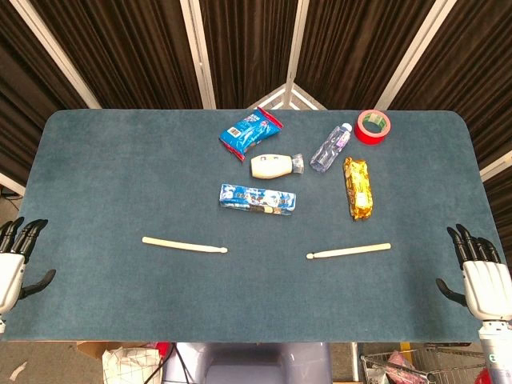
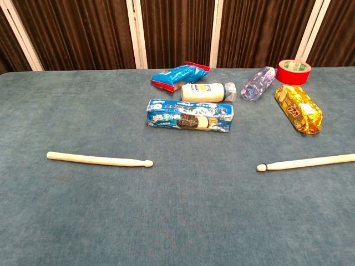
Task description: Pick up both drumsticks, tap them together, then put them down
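Two pale wooden drumsticks lie flat on the blue felt table (image 1: 104, 184), left drumstick (image 1: 184, 245) at 7 o'clock, right drumstick (image 1: 350, 252) at 5, tips inward; left hand (image 1: 14, 260) and right hand (image 1: 482, 276) empty, fingers spread, at the edges; best grasp each near its butt end.

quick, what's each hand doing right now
Left hand: open, holding nothing, at the table's left edge.
Right hand: open, holding nothing, at the table's right edge.
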Robot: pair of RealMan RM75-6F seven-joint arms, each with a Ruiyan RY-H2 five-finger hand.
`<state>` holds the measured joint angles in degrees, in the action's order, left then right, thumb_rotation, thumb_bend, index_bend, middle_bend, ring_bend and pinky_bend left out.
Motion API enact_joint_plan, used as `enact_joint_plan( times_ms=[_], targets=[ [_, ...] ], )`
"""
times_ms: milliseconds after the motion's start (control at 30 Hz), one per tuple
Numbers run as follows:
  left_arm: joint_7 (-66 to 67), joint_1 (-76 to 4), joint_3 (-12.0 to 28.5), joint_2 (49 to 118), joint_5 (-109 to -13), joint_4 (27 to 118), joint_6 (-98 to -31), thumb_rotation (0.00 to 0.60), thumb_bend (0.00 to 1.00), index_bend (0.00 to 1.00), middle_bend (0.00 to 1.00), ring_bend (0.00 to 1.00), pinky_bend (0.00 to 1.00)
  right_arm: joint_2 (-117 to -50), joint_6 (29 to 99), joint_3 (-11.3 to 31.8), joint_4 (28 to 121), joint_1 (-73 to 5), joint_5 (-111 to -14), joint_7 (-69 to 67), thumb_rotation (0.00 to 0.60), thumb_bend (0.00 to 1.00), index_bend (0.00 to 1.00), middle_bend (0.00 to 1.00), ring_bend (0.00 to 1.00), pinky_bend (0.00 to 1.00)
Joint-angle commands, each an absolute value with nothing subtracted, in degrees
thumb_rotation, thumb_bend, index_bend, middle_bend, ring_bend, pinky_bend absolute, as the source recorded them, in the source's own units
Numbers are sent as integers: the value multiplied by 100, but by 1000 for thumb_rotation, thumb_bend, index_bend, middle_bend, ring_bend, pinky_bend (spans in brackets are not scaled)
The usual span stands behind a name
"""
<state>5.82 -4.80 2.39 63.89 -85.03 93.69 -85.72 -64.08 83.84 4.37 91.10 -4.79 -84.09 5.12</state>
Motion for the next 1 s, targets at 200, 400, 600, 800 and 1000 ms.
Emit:
enact_joint_plan(
  times_ms=[200, 400, 600, 800, 1000],
  targets=[
    [603, -482, 229, 6377, -8469, 9378, -8524, 600, 350, 104, 116, 0, 0, -6386, 8393, 428, 9158, -463, -8403, 539, 600, 248, 47, 71, 160, 137],
    [545, -475, 242, 6372, -8511, 9382, -8576, 600, 350, 104, 118, 0, 0, -6368, 8375, 419, 9200, -459, -8382, 561, 600, 248, 47, 71, 160, 137],
    [495, -475, 254, 6375, -8505, 9352, -8581, 600, 351, 104, 119, 0, 0, -6361, 8335, 408, 9264, -469, -8381, 529, 600, 248, 69, 71, 160, 137],
    [503, -441, 249, 6356, -8502, 9374, -8626, 600, 350, 104, 130, 0, 0, -6420, 8288, 329, 9343, -507, -8544, 487, 600, 249, 138, 106, 160, 131],
    [430, -409, 257, 6315, -8493, 9407, -8668, 600, 351, 104, 133, 0, 0, -6608, 8253, 272, 9311, -579, -8730, 549, 600, 248, 193, 186, 160, 117]
  ],
)
